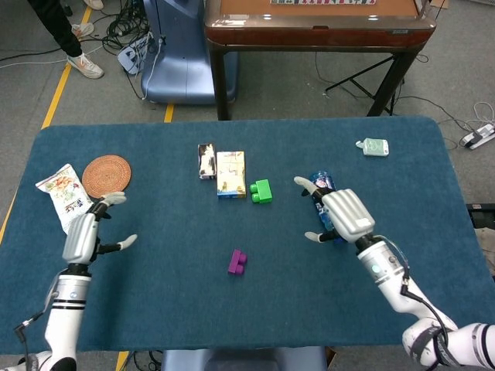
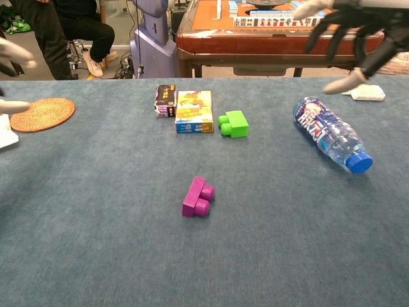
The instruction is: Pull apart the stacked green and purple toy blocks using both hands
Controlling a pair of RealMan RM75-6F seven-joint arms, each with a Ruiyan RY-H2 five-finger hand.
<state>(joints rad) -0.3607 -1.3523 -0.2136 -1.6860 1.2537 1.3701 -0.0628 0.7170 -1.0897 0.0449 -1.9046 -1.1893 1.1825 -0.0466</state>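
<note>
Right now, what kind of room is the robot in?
Probably a workshop or robot test room, not a home. A blue-covered table holds toy blocks and snacks, cables trail over the bare grey floor with yellow tape, and a mahjong table stands behind.

In the chest view the left hand (image 2: pixel 14 61) is cut by the left edge, only blurred pale fingers (image 2: pixel 13 106) showing. The right hand (image 2: pixel 348 25) runs off the top edge. The right hand (image 1: pixel 344 215) in the head view covers most of the water bottle (image 1: pixel 319 182). The snack packet's (image 1: pixel 66 195) print is too small to read.
</note>
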